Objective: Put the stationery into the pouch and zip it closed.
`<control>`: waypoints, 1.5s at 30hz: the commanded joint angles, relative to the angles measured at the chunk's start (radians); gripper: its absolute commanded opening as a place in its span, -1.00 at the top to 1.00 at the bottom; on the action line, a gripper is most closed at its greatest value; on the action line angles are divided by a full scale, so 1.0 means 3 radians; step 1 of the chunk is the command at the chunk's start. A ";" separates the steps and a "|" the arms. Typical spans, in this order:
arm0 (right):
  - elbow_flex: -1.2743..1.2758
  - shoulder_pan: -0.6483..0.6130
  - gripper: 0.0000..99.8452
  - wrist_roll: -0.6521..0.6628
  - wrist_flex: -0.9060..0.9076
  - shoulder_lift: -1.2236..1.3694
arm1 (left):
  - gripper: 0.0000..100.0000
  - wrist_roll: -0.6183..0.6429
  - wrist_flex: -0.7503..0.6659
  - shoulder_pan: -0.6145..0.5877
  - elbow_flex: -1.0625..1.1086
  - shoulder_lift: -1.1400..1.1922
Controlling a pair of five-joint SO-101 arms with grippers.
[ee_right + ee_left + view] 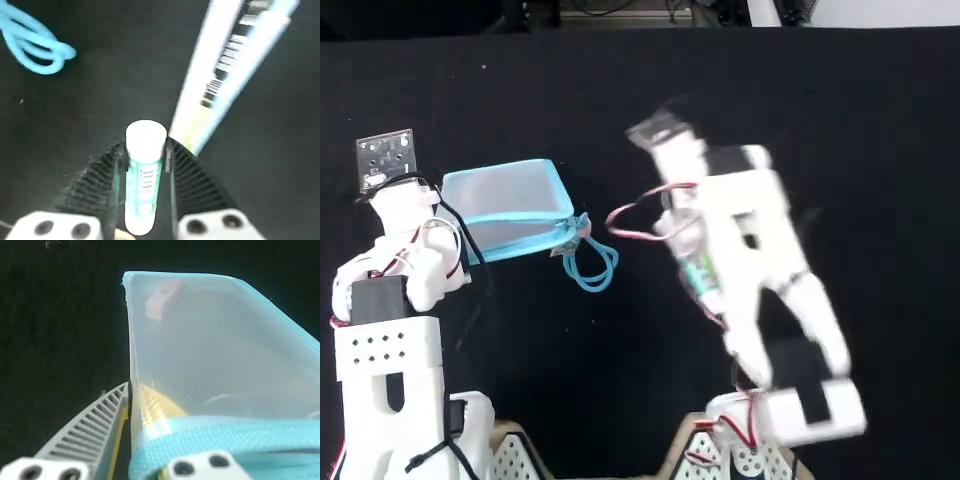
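A light-blue translucent pouch (510,205) lies at the left of the black table, with a blue cord loop (590,262) trailing from its right corner. My left gripper (455,222) is shut on the pouch's left edge. In the left wrist view the mesh pouch (210,350) spreads away from the left gripper (131,390), one finger (95,435) beside it and a yellow one showing through the mesh. My right gripper (145,150) is shut on a white-and-green tube (144,175). In the high view this tube (699,272) hangs right of the cord, in the right gripper (702,282).
A long white packaged item (235,65) with printed bars is held in the right gripper alongside the tube. The blue cord loop (35,47) shows off to its other side. Both arm bases stand at the near edge; black cloth (820,120) covers the table.
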 commanded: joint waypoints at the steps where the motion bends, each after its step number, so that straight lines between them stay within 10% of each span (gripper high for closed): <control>1: 0.0033 0.0619 0.98 0.0031 0.0046 -0.0550 | 0.93 0.0020 0.0005 -0.0008 -0.0013 -0.0041; 14: 0.0376 0.1949 0.98 0.0624 -0.0890 0.0488 | 0.93 0.0020 0.0010 -0.0018 -0.0013 -0.0041; 34: -0.1066 0.1979 0.76 0.0604 -0.0210 0.1941 | 0.93 0.0020 0.0010 -0.0033 -0.0018 -0.0041; 45: -0.1092 0.1974 0.98 0.0604 0.0322 0.0785 | 0.93 0.0020 0.0010 -0.0033 -0.0018 -0.0041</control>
